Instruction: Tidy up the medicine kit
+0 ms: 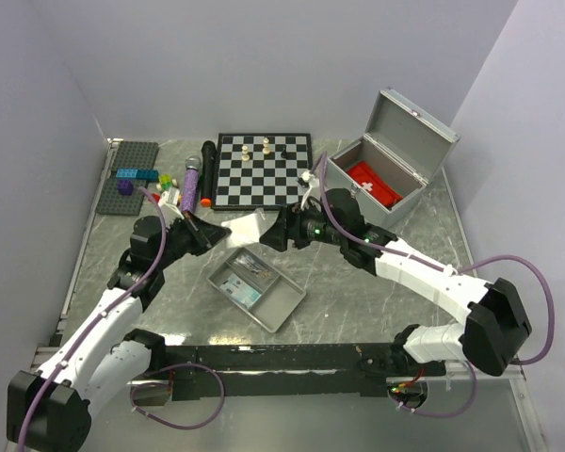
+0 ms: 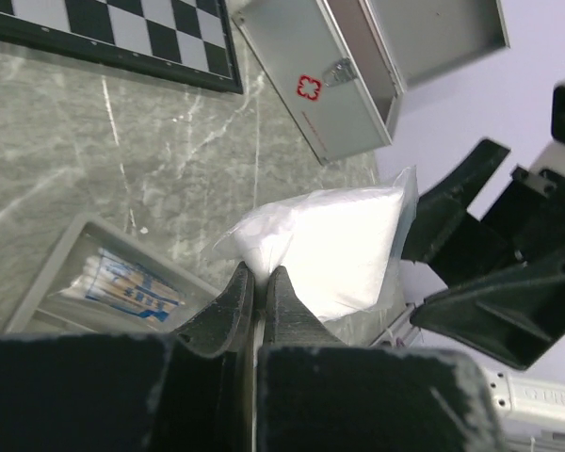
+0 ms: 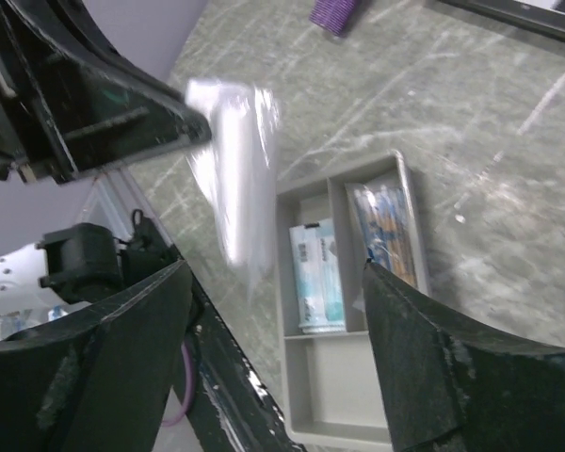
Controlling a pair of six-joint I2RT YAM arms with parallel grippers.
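The medicine kit [image 1: 395, 155] stands open at the back right with its lid up and a red pouch [image 1: 375, 184] inside; its front with the red emblem shows in the left wrist view [image 2: 344, 89]. My left gripper [image 1: 218, 232] [image 2: 259, 276] is shut on the corner of a white plastic bag [image 1: 248, 228] [image 2: 334, 245], held above the table. My right gripper [image 1: 273, 232] [image 3: 275, 268] is open just right of the bag [image 3: 235, 169], its fingers either side of the bag's edge without touching it. Below lies a grey divided tray [image 1: 281, 309] [image 3: 344, 405] with packets in it.
A chessboard [image 1: 264, 168] with a few pieces lies at the back centre. Left of it are a black marker-like stick [image 1: 207, 171], a purple one [image 1: 190, 184] and a grey brick baseplate [image 1: 127, 177] with loose bricks. White walls close in the table.
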